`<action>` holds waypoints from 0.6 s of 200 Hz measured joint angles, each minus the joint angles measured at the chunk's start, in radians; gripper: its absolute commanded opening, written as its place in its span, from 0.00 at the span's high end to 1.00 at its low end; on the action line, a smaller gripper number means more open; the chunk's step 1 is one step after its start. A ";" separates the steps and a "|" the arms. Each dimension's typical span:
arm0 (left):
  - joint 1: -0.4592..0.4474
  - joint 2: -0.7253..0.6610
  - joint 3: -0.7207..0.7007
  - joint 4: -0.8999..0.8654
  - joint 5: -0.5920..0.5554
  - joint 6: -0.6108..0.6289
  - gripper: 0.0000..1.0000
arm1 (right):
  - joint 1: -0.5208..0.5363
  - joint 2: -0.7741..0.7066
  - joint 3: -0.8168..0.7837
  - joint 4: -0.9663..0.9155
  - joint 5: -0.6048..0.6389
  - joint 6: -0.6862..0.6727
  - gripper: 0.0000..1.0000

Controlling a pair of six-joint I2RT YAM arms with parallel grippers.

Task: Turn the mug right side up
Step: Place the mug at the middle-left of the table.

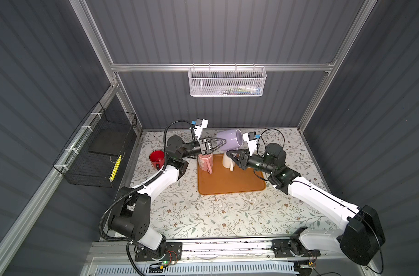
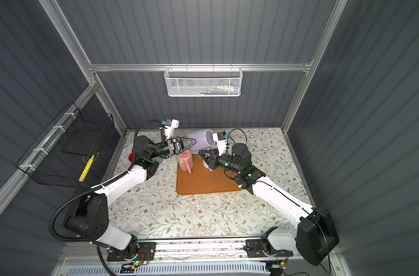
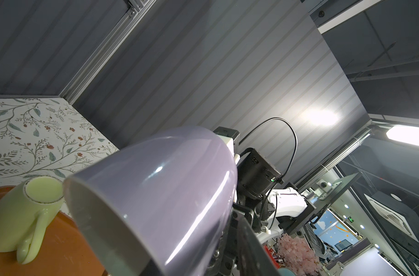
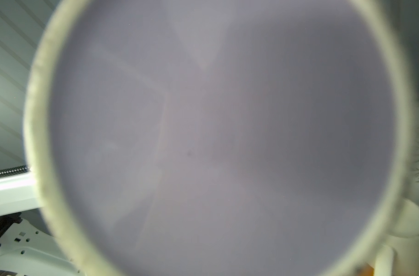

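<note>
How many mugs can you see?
4. A purple mug is held in the air, a pink mug and a cream mug are on the orange tray, a red mug sits on the table left of the tray. Others could be hidden.

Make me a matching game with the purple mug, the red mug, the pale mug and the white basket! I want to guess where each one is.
Things:
1. purple mug
2. red mug
3. pale mug
4. white basket

Places:
A. upside down on the orange tray
B. hanging from the metal rail
C. up in the air, tipped on its side
D. standing on the flowery table, off the tray

Pairs: 1-C, 2-D, 3-A, 4-B.
</note>
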 measured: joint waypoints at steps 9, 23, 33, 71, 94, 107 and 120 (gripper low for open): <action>0.000 0.001 -0.001 0.007 -0.001 -0.005 0.73 | 0.000 0.005 -0.002 0.013 -0.011 0.005 1.00; 0.000 0.001 -0.001 0.024 0.002 -0.010 0.81 | -0.003 0.013 -0.005 0.030 -0.028 0.026 1.00; 0.000 0.001 -0.001 0.043 0.009 -0.012 0.85 | -0.008 0.020 -0.008 0.051 -0.053 0.043 1.00; -0.003 0.003 -0.001 0.089 0.034 -0.010 1.00 | -0.018 0.050 -0.008 0.088 -0.077 0.087 1.00; -0.003 0.004 -0.005 0.092 0.035 -0.009 1.00 | -0.019 0.061 -0.009 0.095 -0.080 0.100 0.95; -0.004 0.004 -0.010 0.095 0.035 -0.008 1.00 | -0.019 0.064 -0.011 0.095 -0.081 0.105 0.86; -0.005 0.004 -0.013 0.088 0.036 -0.001 1.00 | -0.019 0.066 -0.014 0.095 -0.082 0.113 0.78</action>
